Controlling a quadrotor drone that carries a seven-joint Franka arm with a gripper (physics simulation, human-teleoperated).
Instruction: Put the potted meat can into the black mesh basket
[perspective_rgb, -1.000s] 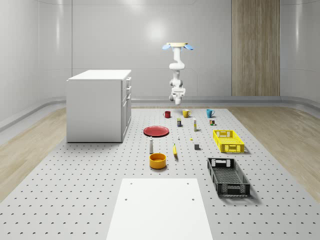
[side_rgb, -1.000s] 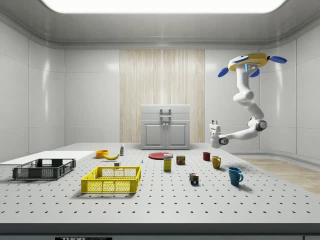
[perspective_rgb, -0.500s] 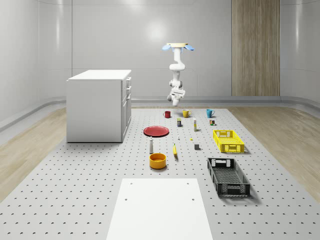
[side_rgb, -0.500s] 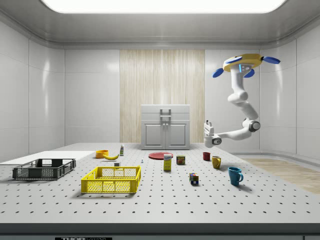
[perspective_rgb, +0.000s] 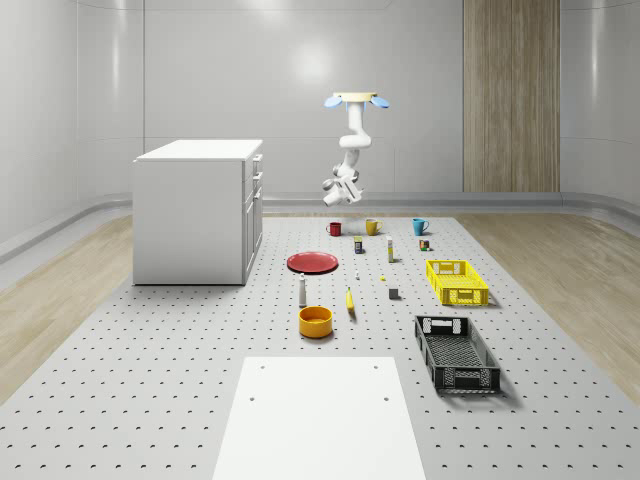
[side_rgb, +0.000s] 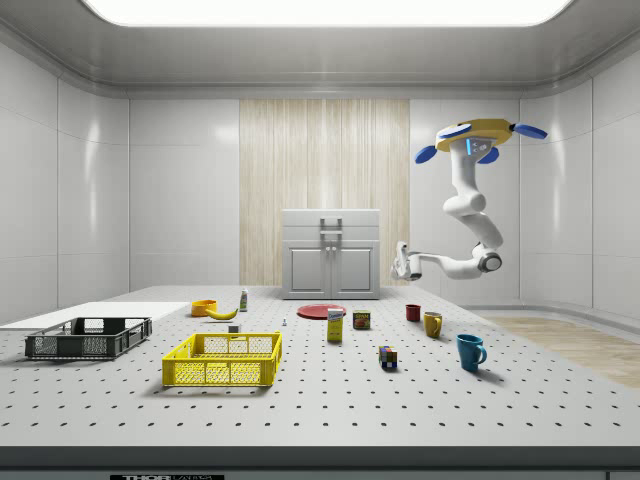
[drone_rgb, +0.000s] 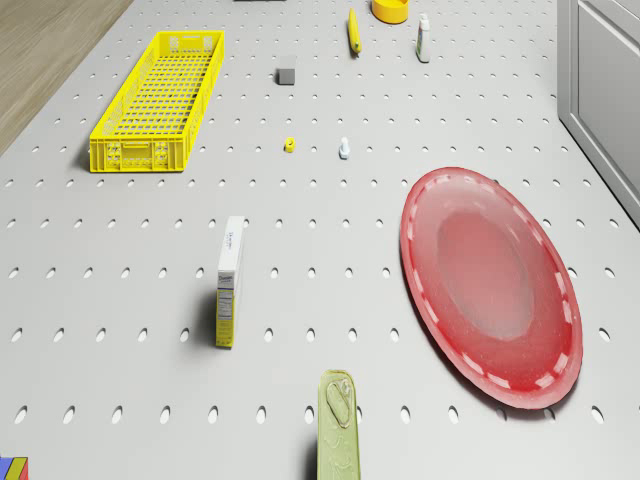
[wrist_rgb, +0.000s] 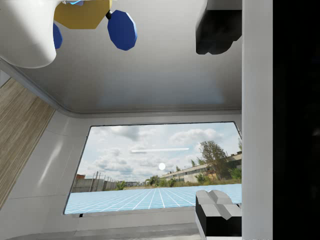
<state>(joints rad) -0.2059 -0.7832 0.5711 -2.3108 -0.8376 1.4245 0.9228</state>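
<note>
The potted meat can (perspective_rgb: 359, 244) stands upright on the perforated table between the red plate and the mugs; it is also in the side view (side_rgb: 362, 319), and its pull-tab lid (drone_rgb: 339, 428) is in the drone view. The black mesh basket (perspective_rgb: 456, 353) lies near the table's front right, at the side view's left (side_rgb: 88, 338). The drone (perspective_rgb: 356, 100) hovers high over the table's far end (side_rgb: 478, 138). Its arm hangs down and bends sideways. The gripper (perspective_rgb: 331, 198) is well above the red mug (side_rgb: 400, 262), open and holding nothing (wrist_rgb: 218, 125).
A white cabinet (perspective_rgb: 195, 210) stands on the table's left. A red plate (perspective_rgb: 313, 262), a yellow crate (perspective_rgb: 457, 281), an orange bowl (perspective_rgb: 315, 321), a banana (perspective_rgb: 350, 300), three mugs and small items are spread over the table. A white mat (perspective_rgb: 318, 415) lies at the front.
The drone has shifted toward the side view's left and dropped slightly. The arm has swung the gripper toward the whole-scene view's left, turning it sideways. The fingers stay open.
</note>
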